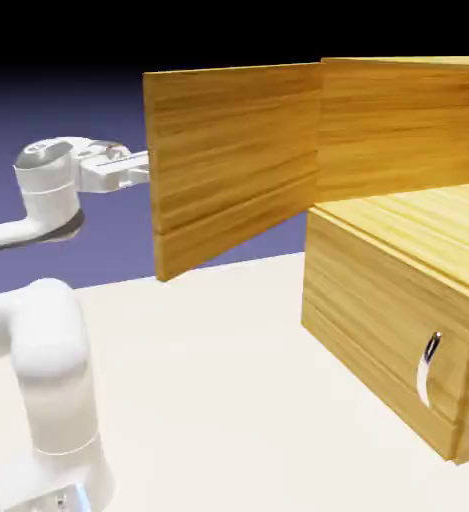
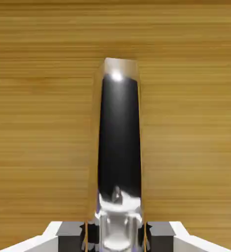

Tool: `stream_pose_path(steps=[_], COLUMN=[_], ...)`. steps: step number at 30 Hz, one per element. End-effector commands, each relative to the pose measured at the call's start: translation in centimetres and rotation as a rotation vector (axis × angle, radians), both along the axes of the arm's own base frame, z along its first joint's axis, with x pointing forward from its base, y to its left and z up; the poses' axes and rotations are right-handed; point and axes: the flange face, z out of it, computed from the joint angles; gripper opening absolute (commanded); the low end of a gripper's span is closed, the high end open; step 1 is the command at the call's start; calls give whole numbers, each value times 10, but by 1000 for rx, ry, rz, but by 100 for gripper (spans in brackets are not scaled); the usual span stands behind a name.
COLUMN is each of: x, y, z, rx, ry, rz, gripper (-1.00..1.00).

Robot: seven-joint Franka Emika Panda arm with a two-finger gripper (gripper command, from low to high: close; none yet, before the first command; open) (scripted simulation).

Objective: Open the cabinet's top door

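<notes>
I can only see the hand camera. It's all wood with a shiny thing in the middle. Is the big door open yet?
Observer: Yes. In the exterior view the top door stands swung far out from the cabinet.
Operator: Where's the claw?
Observer: The claw is at the door's outer edge, shut on the long silver handle.
Operator: Is there another door?
Observer: Yes, a shorter panel lower down, closed, with its own small silver handle.
</notes>
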Motion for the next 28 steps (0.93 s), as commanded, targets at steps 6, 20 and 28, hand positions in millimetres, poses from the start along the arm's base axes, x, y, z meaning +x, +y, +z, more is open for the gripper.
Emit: stream_pose_path(steps=[6,20,28], x=[-10,-9,0], y=[62,182,236], z=[0,0,0], rx=[0,0,0], ry=[0,1,0], rz=[-122,-353,-459], gripper=[-100,-100,-100])
